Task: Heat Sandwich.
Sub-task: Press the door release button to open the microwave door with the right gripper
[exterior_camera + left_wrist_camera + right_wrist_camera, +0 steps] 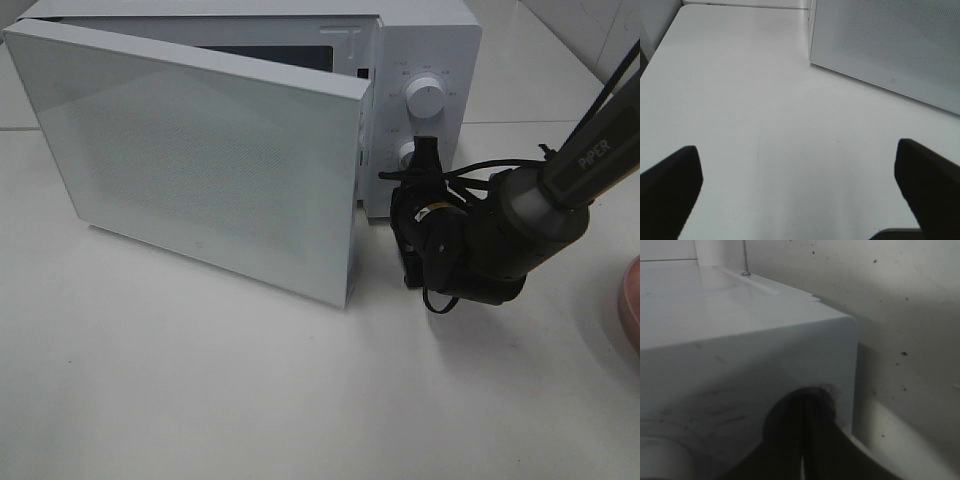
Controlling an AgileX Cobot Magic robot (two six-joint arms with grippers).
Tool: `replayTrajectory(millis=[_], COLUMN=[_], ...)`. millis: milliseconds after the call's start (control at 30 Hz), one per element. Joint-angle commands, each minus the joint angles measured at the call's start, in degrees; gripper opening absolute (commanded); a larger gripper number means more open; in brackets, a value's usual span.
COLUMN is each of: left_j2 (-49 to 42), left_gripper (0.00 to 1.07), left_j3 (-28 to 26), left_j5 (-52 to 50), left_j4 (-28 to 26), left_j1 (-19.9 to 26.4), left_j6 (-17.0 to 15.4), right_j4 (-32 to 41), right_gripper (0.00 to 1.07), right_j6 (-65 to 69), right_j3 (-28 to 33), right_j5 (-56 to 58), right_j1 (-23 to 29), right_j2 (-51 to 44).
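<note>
White table bears an open-doored microwave, right gripper seemingly closed.

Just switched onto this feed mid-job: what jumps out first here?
The white microwave at the back of the table dominates the high view, its big door swung part-way open toward the camera. The right tool is up against the control panel, by the lower knob. A pink plate just peeks in at the right edge.
</note>
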Motion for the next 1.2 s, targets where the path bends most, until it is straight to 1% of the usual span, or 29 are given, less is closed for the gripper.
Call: replayTrajectory(millis=[33, 467, 633, 700, 767, 867, 933, 967, 1033, 1100, 1200], left_j2=[-1.3, -1.3, -1.3, -1.3, -1.3, -1.3, -1.3, -1.3, -1.3, -1.3, -1.3], left_gripper=[1.00, 1.00, 1.00, 1.00, 1.00, 1.00, 1.00, 1.00, 1.00, 1.00, 1.00], left_j3=[0.1, 0.1, 0.1, 0.1, 0.1, 0.1, 0.1, 0.1, 0.1, 0.1, 0.1], left_j5=[-0.9, -0.9, -0.9, -0.9, -0.9, -0.9, -0.9, -0.9, -0.9, -0.9, -0.9], left_j4=[0.1, 0.1, 0.1, 0.1, 0.1, 0.1, 0.1, 0.1, 0.1, 0.1, 0.1], left_j1=[0.1, 0.1, 0.1, 0.1, 0.1, 0.1, 0.1, 0.1, 0.1, 0.1, 0.1], left_j6=[-0.3, -0.3, -0.3, -0.3, -0.3, -0.3, -0.3, -0.3, -0.3, -0.3, -0.3], right_j4=[-4.5, -4.5, -4.2, -4.2, -4.2, -4.5, -4.6, -5.4, -6.1, -8.4, -9.5], right_gripper=[0.00, 0.00, 0.01, 0.01, 0.01, 0.01, 0.01, 0.01, 0.01, 0.01, 0.01], right_j6=[-1.1, -1.3, -0.9, -0.9, -0.9, -0.9, -0.9, -0.3, 0.4, 2.1, 2.6], right_j3=[-5.5, -4.9, -3.3, -1.9, -1.5, 1.5, 2.4, 4.0, 4.9, 7.3, 8.5], right_j5=[-11.3, -7.9, -3.2, -0.5, -0.5, 0.2, 0.5, 0.8, 0.9, 0.9, 1.7], right_j1=[-2.0, -2.0, -2.0, -2.0, -2.0, -1.9, -1.9, -1.8, -1.8, -1.8, -1.8], right_j2=[0.1, 0.1, -1.7, -3.3, -3.8, -5.6, -6.1, -7.0, -7.6, -9.0, -9.7])
